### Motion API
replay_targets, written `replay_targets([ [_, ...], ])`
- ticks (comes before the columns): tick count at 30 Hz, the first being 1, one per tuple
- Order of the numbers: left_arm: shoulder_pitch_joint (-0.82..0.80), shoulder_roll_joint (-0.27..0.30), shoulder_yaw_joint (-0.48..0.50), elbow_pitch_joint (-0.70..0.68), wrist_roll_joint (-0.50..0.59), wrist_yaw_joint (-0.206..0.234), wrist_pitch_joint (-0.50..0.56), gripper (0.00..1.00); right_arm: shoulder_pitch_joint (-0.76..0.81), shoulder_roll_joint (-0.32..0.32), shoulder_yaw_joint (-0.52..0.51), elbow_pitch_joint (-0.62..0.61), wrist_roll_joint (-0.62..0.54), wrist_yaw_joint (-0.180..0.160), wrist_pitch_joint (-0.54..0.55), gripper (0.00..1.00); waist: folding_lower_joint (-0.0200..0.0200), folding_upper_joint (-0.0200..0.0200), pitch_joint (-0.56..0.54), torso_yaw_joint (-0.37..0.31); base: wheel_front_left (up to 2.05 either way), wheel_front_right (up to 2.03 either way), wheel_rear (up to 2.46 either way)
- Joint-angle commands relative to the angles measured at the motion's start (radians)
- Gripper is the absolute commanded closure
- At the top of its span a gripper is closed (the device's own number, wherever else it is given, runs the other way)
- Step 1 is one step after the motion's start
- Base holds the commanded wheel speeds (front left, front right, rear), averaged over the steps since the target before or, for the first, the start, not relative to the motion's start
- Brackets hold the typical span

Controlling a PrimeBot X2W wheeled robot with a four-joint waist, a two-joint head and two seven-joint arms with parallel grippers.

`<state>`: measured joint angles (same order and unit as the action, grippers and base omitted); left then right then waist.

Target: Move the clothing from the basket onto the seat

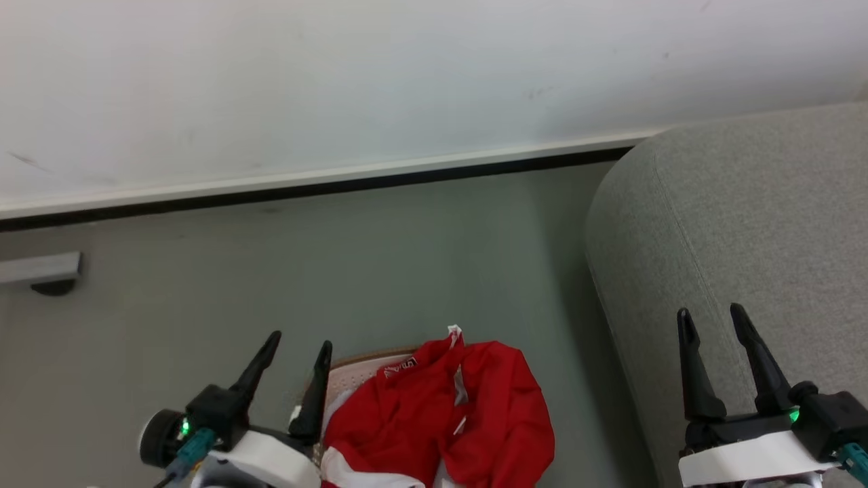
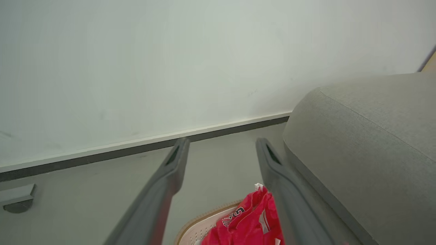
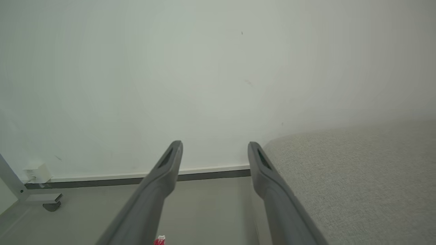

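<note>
Red clothing [image 1: 488, 400] in basket [image 1: 369, 358] beside left jaws

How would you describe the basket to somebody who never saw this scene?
Start from the large grey seat at the right. On the floor just left of it stands the basket. It alone has a cream perforated wall and tan rim, with bright red clothing heaped in it.

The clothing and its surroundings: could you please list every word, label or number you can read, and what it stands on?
Printed lettering on the clothing: creased and blurred, not readable.
White tag at its top edge: too small to read.
Nothing else bears legible text.
</note>
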<state>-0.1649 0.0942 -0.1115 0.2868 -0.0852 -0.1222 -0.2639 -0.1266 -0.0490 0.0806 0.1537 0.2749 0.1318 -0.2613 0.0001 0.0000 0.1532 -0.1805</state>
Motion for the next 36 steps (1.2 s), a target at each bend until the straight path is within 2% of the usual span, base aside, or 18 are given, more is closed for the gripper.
replay_targets([
  [1,-0.028,0.017,-0.014,0.023,0.009,-0.001,-0.001,0.00,-0.023,0.000,-0.006,-0.011,0.009,-0.002,-0.004,0.00,-0.0001,0.0000,0.053,-0.020,0.00,0.00,0.00],
  [9,-0.167,0.115,-0.175,0.184,0.052,-0.009,0.046,0.00,-0.063,0.000,-0.012,-0.044,0.040,-0.002,-0.004,0.00,-0.0001,0.0000,0.178,-0.063,0.00,0.00,0.00],
  [12,-0.213,0.155,-0.251,0.239,0.032,-0.007,0.064,0.00,-0.075,0.000,-0.017,-0.053,0.058,-0.002,-0.003,0.00,-0.0001,0.0000,0.225,-0.083,0.00,0.00,0.00],
  [17,-0.299,0.210,-0.417,0.348,-0.023,-0.008,0.108,0.00,-0.099,0.000,-0.040,-0.066,0.066,-0.002,-0.004,0.00,-0.0001,0.0000,0.289,-0.104,0.00,0.00,0.00],
  [26,-0.458,0.308,-0.773,0.482,-0.158,-0.008,0.192,0.00,-0.143,0.000,-0.042,-0.101,0.095,-0.002,-0.003,0.00,-0.0001,0.0000,0.413,-0.145,0.00,0.00,0.00],
  [36,-0.618,0.365,-1.082,0.571,-0.246,-0.008,0.260,0.00,-0.172,0.000,-0.034,-0.119,0.139,-0.002,-0.004,0.00,-0.0001,0.0000,0.542,-0.201,0.00,0.00,0.00],
])
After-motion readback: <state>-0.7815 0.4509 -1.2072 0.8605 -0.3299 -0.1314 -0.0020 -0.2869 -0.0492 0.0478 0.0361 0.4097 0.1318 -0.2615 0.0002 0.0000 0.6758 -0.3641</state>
